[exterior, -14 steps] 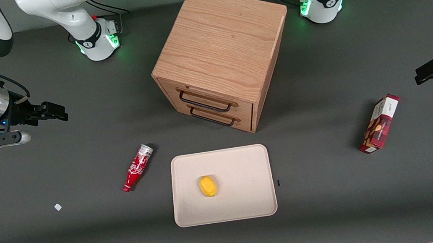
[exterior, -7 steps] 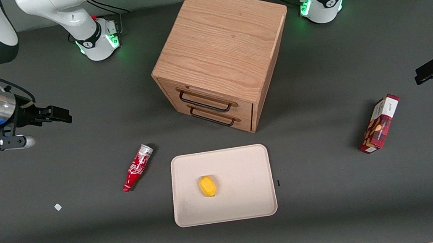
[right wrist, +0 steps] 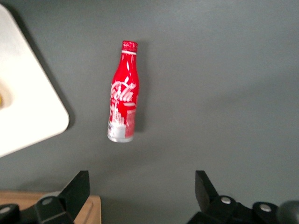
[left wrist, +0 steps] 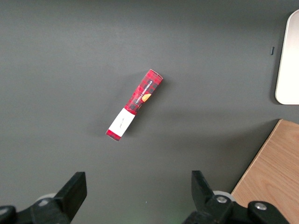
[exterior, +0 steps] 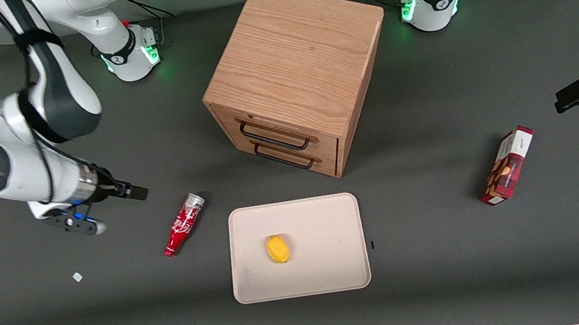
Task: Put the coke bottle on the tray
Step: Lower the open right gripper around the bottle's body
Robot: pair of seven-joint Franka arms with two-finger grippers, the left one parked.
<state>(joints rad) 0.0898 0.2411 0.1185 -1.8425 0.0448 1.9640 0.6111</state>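
Coke bottle [exterior: 184,224] lies flat on the dark table [exterior: 454,286], just beside the tray [exterior: 333,270] at the tray's working-arm end, apart from it, not touching. Silver base points toward the cabinet, red neck toward the front camera. In the right wrist view the coke bottle [right wrist: 124,104] is on its side with nothing touching it, the tray's rounded corner [right wrist: 46,126] close by.

The tray is beige, flat, low rim, sits in front of the wooden drawer cabinet [exterior: 299,70]. A small yellow object [exterior: 278,249] lies on the tray near its middle; the rest of the tray floor is bare.

Progress: nothing done yet as far as shown. Bottle not grasped, not lifted, not on the tray. Left to do, judged: come down over the bottle, pinch it, carry it over the rim, set it down clear of the yellow piece.

Gripper [exterior: 127,194] hangs above the table, near the bottle's base end but apart from it, toward the working arm's end. In the wrist view the gripper [right wrist: 142,189] has its fingers spread wide, wider than the bottle's body, holding nothing and touching nothing.

Red-and-white snack box [exterior: 506,165] lies well apart, toward the parked arm's end.
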